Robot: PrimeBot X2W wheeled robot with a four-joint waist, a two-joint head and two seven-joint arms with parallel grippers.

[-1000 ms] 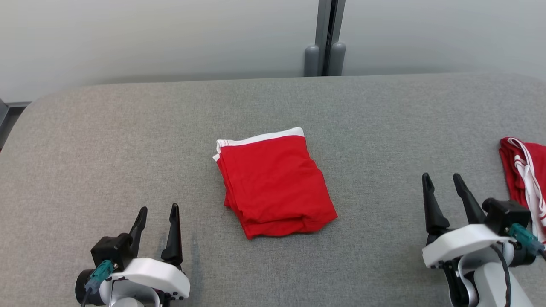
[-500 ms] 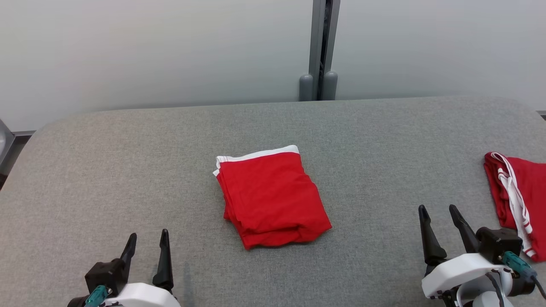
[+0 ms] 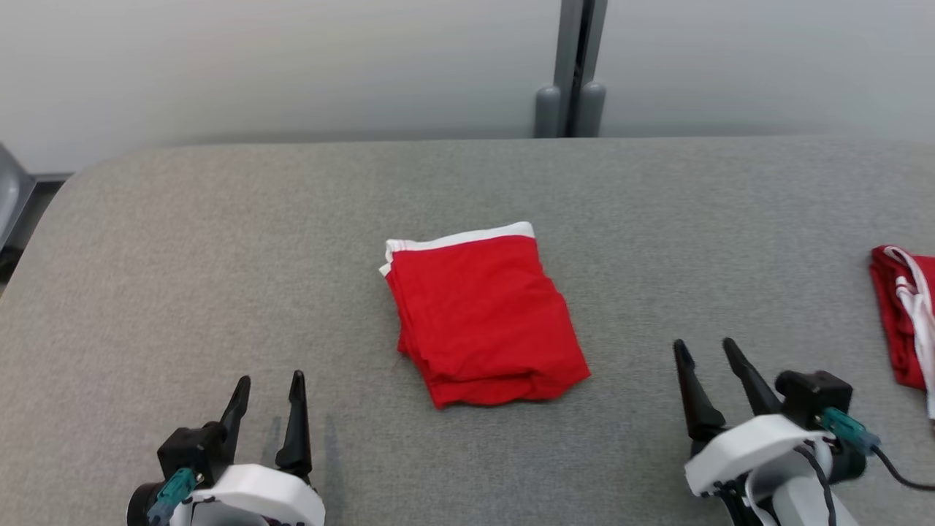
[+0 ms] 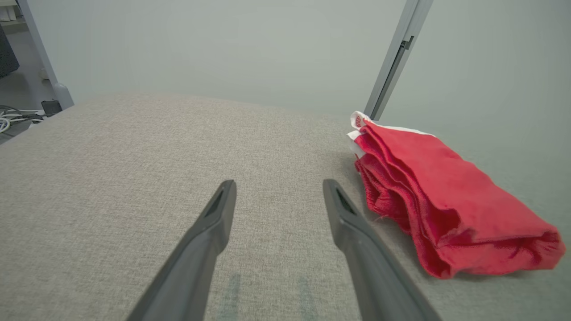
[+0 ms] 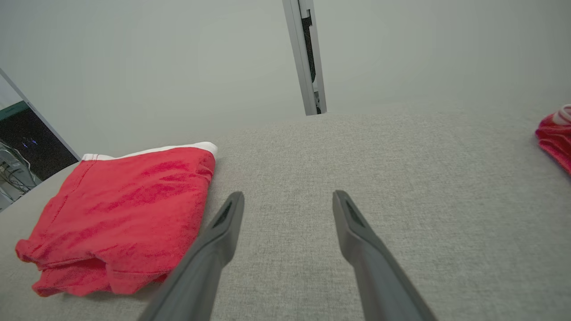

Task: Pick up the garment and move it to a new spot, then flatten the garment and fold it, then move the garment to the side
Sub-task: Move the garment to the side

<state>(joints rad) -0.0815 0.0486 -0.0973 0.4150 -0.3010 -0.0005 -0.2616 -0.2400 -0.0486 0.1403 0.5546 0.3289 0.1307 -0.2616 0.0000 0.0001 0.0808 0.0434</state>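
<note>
A red garment with a white waistband lies folded in a neat block at the middle of the grey padded table. It also appears in the left wrist view and the right wrist view. My left gripper hovers open near the front edge, left of the garment, fingers apart with nothing between them. My right gripper stands open to the garment's right, its gap over bare table.
A second red garment with white stripes lies bunched at the table's right edge, also at the right of the right wrist view. A grey post stands against the pale wall behind the table.
The head camera has shifted, so the whole picture moved. My right gripper has come leftward, away from the striped garment and nearer the folded one. Both grippers stay open.
</note>
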